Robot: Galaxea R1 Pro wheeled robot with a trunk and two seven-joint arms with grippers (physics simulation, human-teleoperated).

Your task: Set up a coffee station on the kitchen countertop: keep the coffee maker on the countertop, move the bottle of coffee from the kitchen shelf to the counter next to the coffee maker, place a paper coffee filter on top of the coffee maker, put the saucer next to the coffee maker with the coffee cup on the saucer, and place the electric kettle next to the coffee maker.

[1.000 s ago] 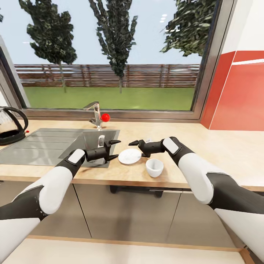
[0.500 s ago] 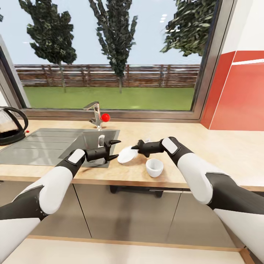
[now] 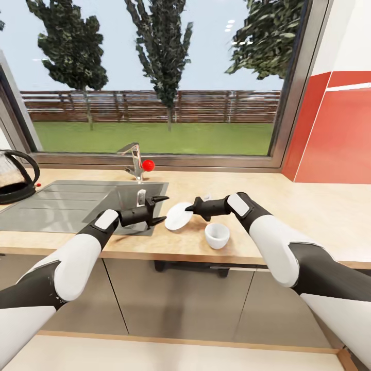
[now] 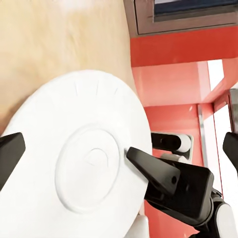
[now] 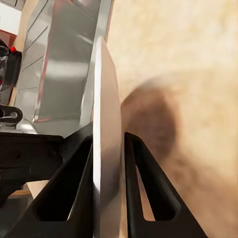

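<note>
Between both hands, over the surface (image 3: 309,206) just right of the sink (image 3: 62,206): saucer (image 3: 178,216) tilted up on edge, pinched at its rim by right hand (image 3: 189,208). Left hand (image 3: 161,209) spread wide, facing saucer's face, not gripping. Cup (image 3: 217,235) upright on surface just beside. Risk: thin rim pinch, tilted plate, could slip/rotate out & drop, or clip cup on the way down.

Matt white saucer (image 3: 178,216), light wood-grain countertop (image 3: 288,206), brushed-metal sink (image 3: 62,203)
</note>
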